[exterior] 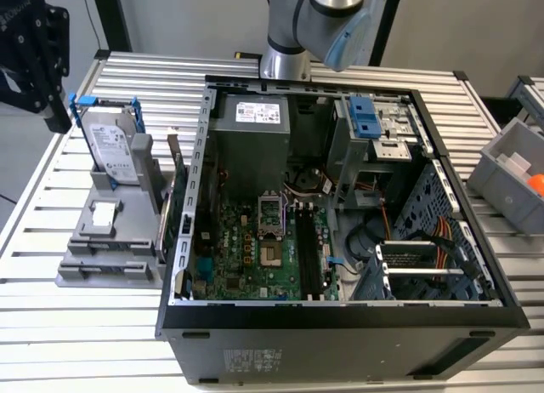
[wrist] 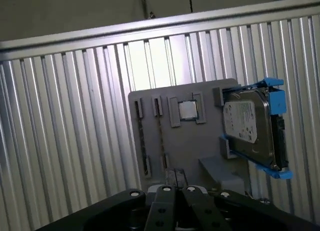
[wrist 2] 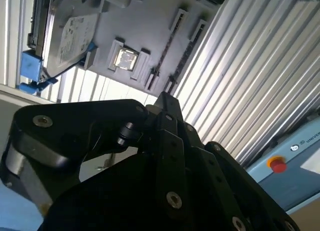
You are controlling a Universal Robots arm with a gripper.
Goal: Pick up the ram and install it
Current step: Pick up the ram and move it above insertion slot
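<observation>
The arm is standing at the back in the exterior view, showing a silver and pale-blue joint. The black gripper is hanging high at that view's far left. In both wrist views its fingers are pressing together with nothing between them.

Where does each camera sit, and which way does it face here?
Exterior view: off the arm, above, looking down into the open computer case on the table; arm and gripper show.
First wrist view: on the arm, facing the gray holder and hard drive past the gripper.
Second wrist view: on the arm, same holder and hard drive at a slant; gripper bulks up front.
Shared: all three show holder and hard drive.
</observation>
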